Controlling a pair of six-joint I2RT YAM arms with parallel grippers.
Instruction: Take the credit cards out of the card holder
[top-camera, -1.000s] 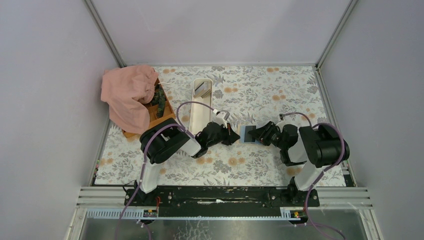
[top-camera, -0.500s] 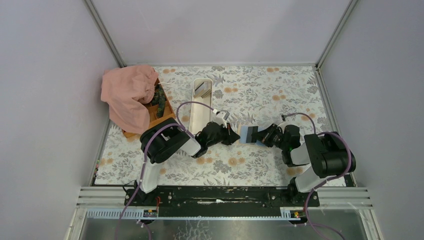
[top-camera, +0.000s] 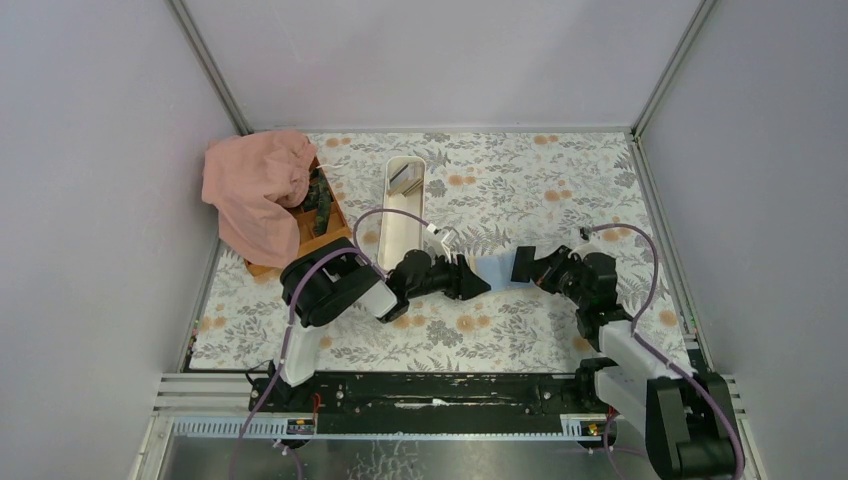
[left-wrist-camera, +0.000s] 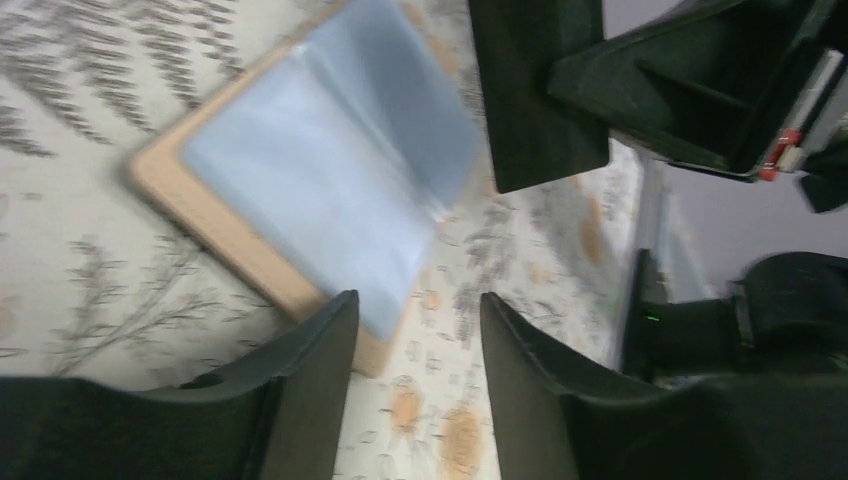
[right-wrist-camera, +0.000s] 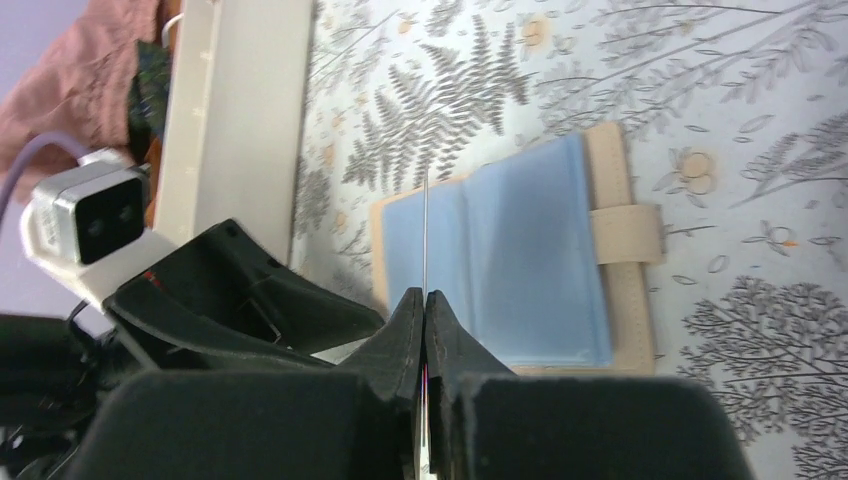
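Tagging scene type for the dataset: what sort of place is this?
Likely a lab robot cell, not a home: plain walls on an aluminium frame, two arms bolted to a rail, and a floral cloth as tabletop.

On the floral desk (top-camera: 520, 190), the pale blue card holder (top-camera: 497, 268) lies flat between the left gripper (top-camera: 480, 285) and the right gripper (top-camera: 540, 270), which pinches a dark credit card (top-camera: 522, 265) beside it.

My table (top-camera: 560, 190), floral-print cover: card holder (right-wrist-camera: 520, 280) lies open and flat mid-table, long white tray (top-camera: 403, 215) behind-left of it, wooden box (top-camera: 335, 218) far left under pink cloth (top-camera: 255, 190).
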